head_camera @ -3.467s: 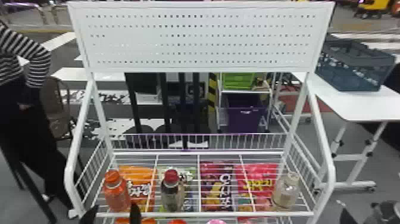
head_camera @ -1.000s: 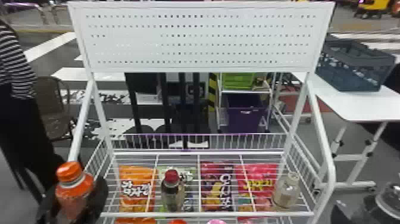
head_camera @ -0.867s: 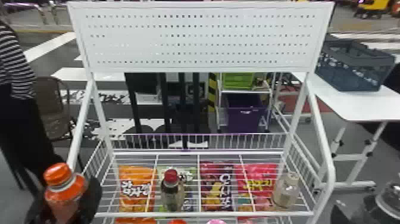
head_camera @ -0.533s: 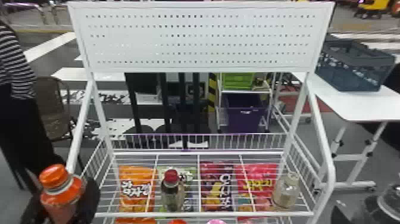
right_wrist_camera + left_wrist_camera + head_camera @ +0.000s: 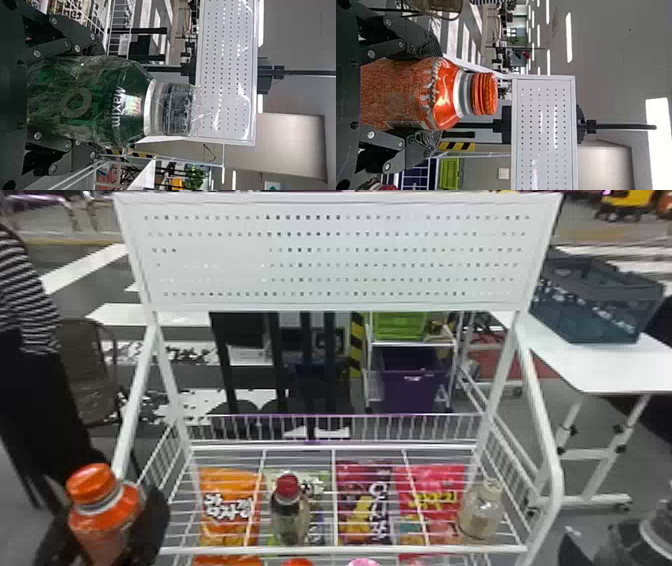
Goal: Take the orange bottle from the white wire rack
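Orange bottle (image 5: 92, 485) sits at the near left, roughly upright and just beside the left upright of the white wire rack (image 5: 400, 549), outside its shelf. The left gripper (image 5: 107, 525) grasps it, one finger on each side of its body, below the cap. At the near right, the right gripper (image 5: 617, 547) has its fingers closed about a green jar (image 5: 103, 101). Beyond the rack's near rail, a dark bottle with a red cap (image 5: 287, 485) stands left of centre, and a clear bottle (image 5: 480, 515) stands at the right. Around them lie orange (image 5: 230, 510), green (image 5: 320, 480), purple (image 5: 365, 510) and pink (image 5: 435, 510) snack bags. A perforated white panel (image 5: 345, 265) tops the rack. Farther off to the right, a dark crate (image 5: 590, 310) rests on a white table (image 5: 610, 370).
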You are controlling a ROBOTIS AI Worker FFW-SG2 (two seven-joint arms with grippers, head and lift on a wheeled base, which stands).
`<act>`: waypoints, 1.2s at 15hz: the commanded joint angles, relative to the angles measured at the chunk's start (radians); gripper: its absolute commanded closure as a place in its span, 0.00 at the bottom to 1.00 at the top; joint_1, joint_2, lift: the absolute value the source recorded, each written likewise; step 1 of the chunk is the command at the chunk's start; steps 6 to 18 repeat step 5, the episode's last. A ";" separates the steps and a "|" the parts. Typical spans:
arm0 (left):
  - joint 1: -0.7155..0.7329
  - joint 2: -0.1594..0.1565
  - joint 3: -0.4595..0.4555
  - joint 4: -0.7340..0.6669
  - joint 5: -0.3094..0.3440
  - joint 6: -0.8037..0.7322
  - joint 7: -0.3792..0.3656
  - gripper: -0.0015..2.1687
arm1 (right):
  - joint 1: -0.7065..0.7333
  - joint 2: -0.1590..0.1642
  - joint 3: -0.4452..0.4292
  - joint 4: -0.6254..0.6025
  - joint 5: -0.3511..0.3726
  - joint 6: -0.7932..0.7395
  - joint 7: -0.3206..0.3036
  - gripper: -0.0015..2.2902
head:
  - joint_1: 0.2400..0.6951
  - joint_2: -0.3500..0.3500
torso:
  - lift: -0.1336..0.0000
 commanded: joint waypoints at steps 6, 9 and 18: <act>0.001 -0.001 -0.005 0.001 -0.020 0.000 0.008 0.80 | -0.001 0.001 -0.001 0.002 -0.004 -0.004 -0.001 0.36 | 0.57 0.50 | 1.00; 0.001 -0.001 -0.005 0.001 -0.020 0.000 0.008 0.80 | -0.001 0.001 -0.001 0.002 -0.004 -0.004 -0.001 0.36 | 0.57 0.50 | 1.00; 0.001 -0.001 -0.005 0.001 -0.020 0.000 0.008 0.80 | -0.001 0.001 -0.001 0.002 -0.004 -0.004 -0.001 0.36 | 0.57 0.50 | 1.00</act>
